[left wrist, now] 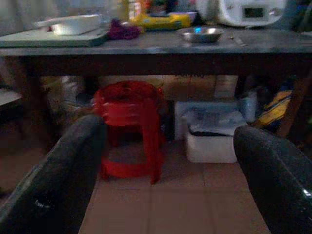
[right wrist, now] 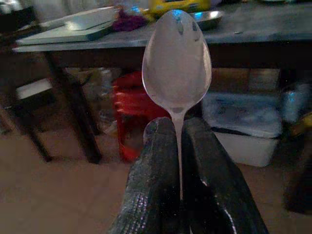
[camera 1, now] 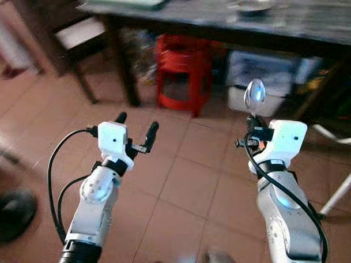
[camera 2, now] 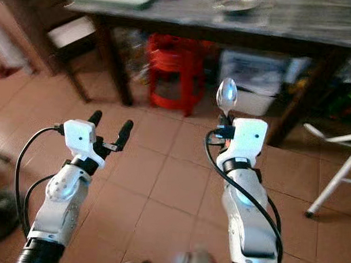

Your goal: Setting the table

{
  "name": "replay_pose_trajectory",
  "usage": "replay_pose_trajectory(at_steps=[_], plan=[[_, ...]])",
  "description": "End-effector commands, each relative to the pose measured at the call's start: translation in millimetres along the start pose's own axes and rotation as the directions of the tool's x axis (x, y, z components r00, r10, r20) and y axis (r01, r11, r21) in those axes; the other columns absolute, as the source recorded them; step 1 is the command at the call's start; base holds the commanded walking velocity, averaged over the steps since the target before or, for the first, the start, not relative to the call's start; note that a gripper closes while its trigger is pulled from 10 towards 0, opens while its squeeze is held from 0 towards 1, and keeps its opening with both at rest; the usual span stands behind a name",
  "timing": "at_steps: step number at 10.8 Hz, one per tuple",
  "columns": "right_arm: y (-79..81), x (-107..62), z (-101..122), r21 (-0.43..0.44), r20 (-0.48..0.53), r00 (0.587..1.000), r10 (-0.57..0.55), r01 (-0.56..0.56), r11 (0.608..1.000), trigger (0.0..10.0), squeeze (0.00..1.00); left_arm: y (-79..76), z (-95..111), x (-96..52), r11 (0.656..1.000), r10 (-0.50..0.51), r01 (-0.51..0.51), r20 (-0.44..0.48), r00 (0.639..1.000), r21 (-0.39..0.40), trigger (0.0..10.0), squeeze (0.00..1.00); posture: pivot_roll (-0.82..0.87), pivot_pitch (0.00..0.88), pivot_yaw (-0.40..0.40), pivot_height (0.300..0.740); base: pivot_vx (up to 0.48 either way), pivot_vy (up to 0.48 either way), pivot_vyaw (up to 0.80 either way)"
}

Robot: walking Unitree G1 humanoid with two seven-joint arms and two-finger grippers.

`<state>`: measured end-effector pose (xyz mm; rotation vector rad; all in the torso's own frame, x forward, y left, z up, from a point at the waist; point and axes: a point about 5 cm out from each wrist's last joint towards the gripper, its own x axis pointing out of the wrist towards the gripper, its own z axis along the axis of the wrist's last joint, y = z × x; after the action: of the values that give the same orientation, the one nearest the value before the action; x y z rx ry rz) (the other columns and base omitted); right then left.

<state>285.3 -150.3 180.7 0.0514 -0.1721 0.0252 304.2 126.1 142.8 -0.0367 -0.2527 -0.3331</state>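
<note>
My right gripper (camera 1: 255, 124) is shut on the handle of a metal spoon (camera 1: 254, 94), whose bowl stands upright above the black fingers (right wrist: 156, 185). To its left my left gripper (camera 1: 136, 129) is held out open over the tiled floor with nothing between its fingers (left wrist: 63, 180). Ahead stands a dark table with a grey top (camera 1: 318, 21). On it lie a metal bowl (left wrist: 200, 34), a pale green board (left wrist: 53, 39) with a white dish, and a white appliance (left wrist: 248, 10).
A red plastic stool (camera 1: 180, 74) and white storage boxes (camera 1: 258, 82) sit under the table. A wooden chair (camera 1: 69, 41) stands at the left. A white furniture leg (camera 1: 341, 189) is at the right, and a round black object lies on the floor at the left.
</note>
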Motion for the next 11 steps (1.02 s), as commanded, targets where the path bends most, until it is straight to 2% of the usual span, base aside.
replay_pose_trajectory(at_steps=[1, 2, 8, 11], plan=[[-1.9, -0.9, 1.1, 0.003, 0.007, 1.0, -0.006, 0.006, 1.0, 10.0, 0.0, 0.4, -0.4, -2.9, 1.0, -0.004, 0.004, -0.005, 1.0, 0.004, 10.0, 0.0, -0.09, 0.204, 0.091, 0.74, 0.401, 0.0, 0.0], [-2.8, -1.0, 0.2, 0.02, -0.003, 1.0, -0.015, 0.015, 1.0, 10.0, 0.0, -0.7, -1.1, -3.6, 1.0, -0.007, 0.007, -0.007, 1.0, 0.0, 10.0, 0.0, -0.09, 0.205, 0.092, 0.74, 0.398, 0.0, 0.0], [-3.8, -0.1, 0.5, 0.032, -0.005, 1.0, -0.018, 0.018, 0.999, 10.0, 0.0, -5.8, -3.1, -2.8, 1.0, -0.021, 0.021, -0.012, 1.0, -0.014, 10.0, 0.0, -0.1, 0.205, 0.088, 0.74, 0.401, 0.0, -0.71], [-3.8, 0.6, 0.9, 0.028, -0.003, 1.0, -0.015, 0.015, 0.999, 10.0, 0.0, -7.7, -3.9, -3.0, 1.0, -0.022, 0.022, -0.012, 1.0, -0.022, 10.0, 0.0, -0.1, 0.203, 0.08, 0.74, 0.404, 0.0, -0.13]])
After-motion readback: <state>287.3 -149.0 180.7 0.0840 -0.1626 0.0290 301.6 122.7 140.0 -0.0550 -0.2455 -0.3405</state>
